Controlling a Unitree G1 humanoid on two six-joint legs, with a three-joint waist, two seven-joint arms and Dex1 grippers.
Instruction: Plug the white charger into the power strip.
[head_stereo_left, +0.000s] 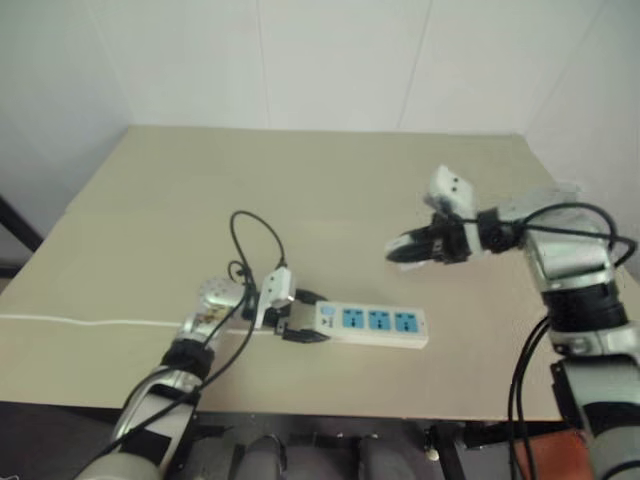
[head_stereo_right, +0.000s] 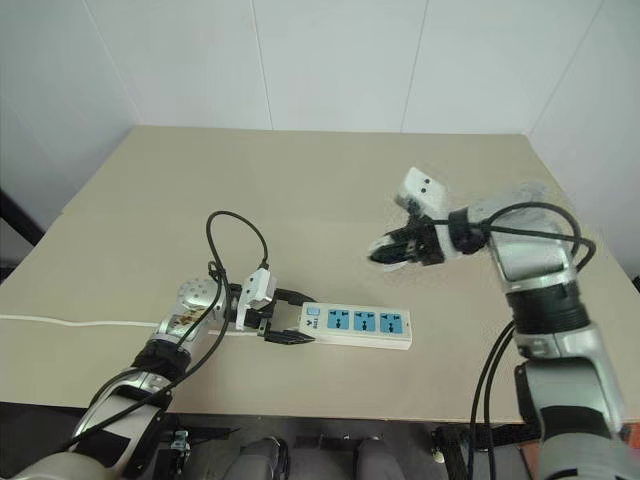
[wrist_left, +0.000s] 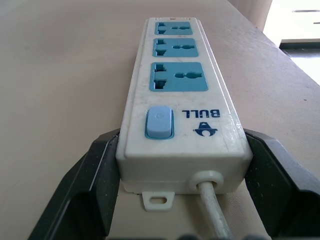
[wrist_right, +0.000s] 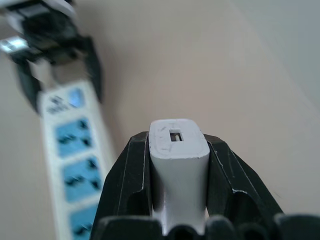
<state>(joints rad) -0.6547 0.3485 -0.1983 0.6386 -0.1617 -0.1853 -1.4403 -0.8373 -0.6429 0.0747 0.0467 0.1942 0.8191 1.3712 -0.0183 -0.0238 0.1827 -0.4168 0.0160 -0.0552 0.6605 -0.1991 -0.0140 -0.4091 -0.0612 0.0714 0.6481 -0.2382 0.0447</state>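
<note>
Soft, even indoor light, pale tabletop (head_stereo_left: 330, 180) evenly lit, faint shadows under the power strip (head_stereo_left: 372, 322), right claw (head_stereo_left: 400, 250) smeared with motion blur in the head views, strip out of focus behind the sharp white charger (wrist_right: 178, 165), window glare in the left wrist view

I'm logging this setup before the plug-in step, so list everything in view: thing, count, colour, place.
table: one, beige, against white walls.
power strip: one, white with three blue sockets and a blue switch, flat on the table's near part.
cord: one, thin white, running from the strip's switch end off to the left.
white charger: one, white, clamped in the right gripper above the table.
left gripper: one, black fingers astride the strip's switch end.
right gripper: one, black fingers shut on the charger.
</note>
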